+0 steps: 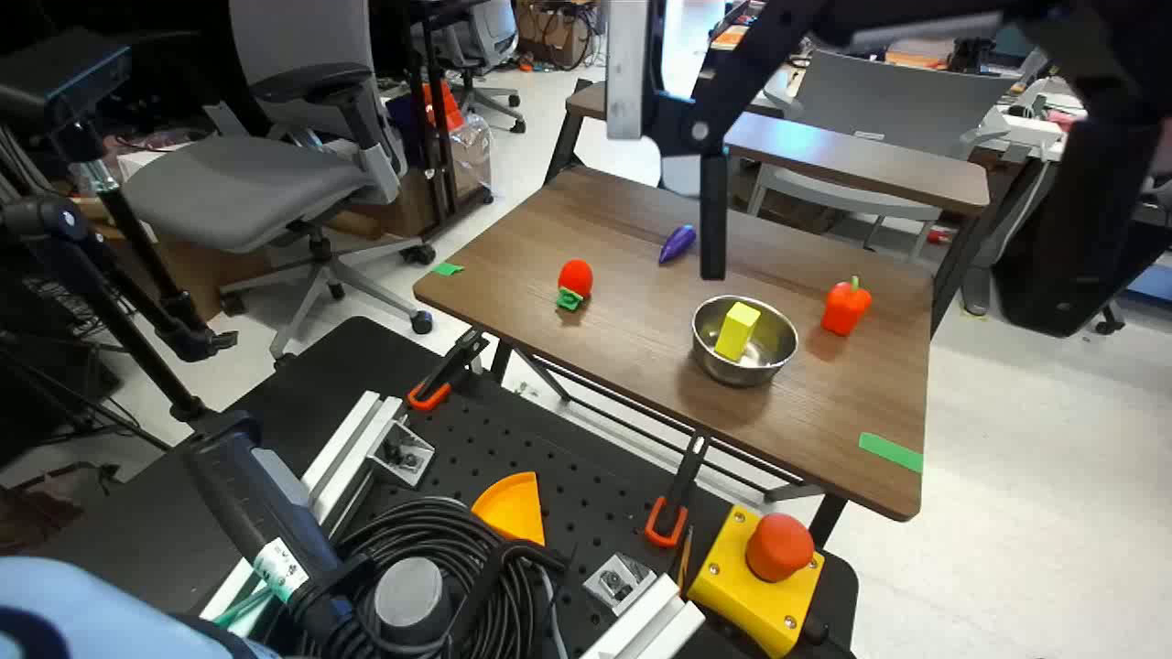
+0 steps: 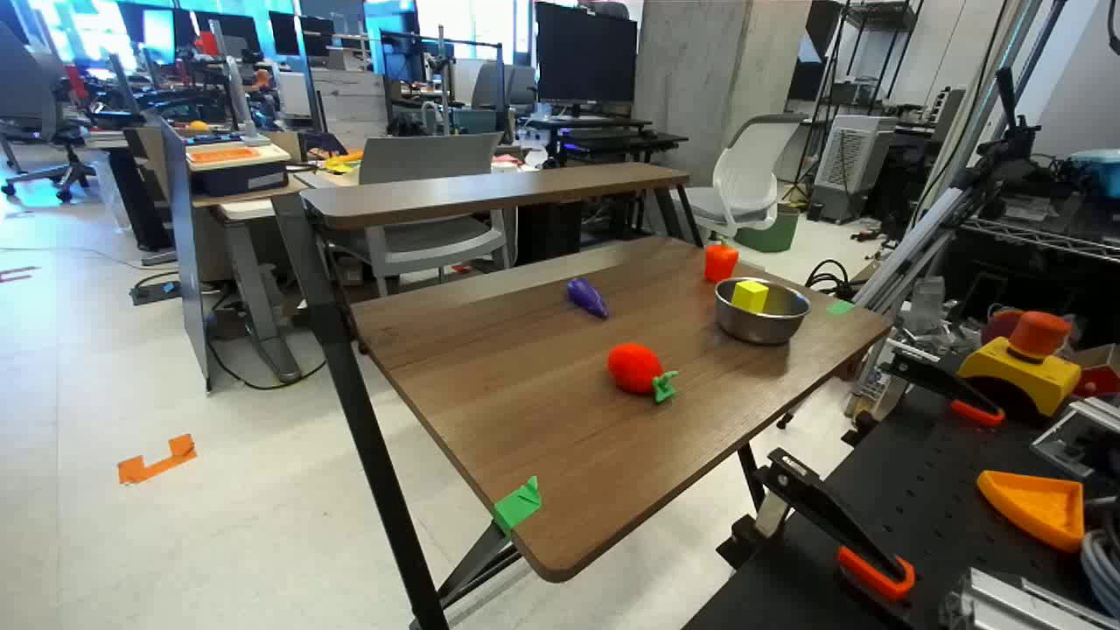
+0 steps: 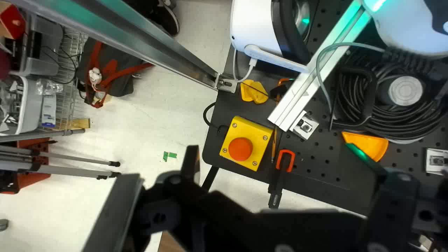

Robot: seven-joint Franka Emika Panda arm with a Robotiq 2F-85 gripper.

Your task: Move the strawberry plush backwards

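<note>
Your gripper (image 3: pixel 271 149) has its fingers spread wide and holds nothing. Your red strawberry plush (image 1: pixel 575 276) lies on the brown table (image 1: pixel 632 343), well apart from the shiny bowl (image 1: pixel 732 372) with the yellow block (image 1: pixel 737 329) in it.

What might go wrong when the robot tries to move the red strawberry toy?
The strawberry plush is rounded and lies on its side, so it might roll or slip when pinched. It's also fairly near the edge of the wooden table, so a push that way might drop it. And the wrist view shows the open gripper and a red button on a yellow box, but no strawberry, so that camera may not help with aiming.
</note>
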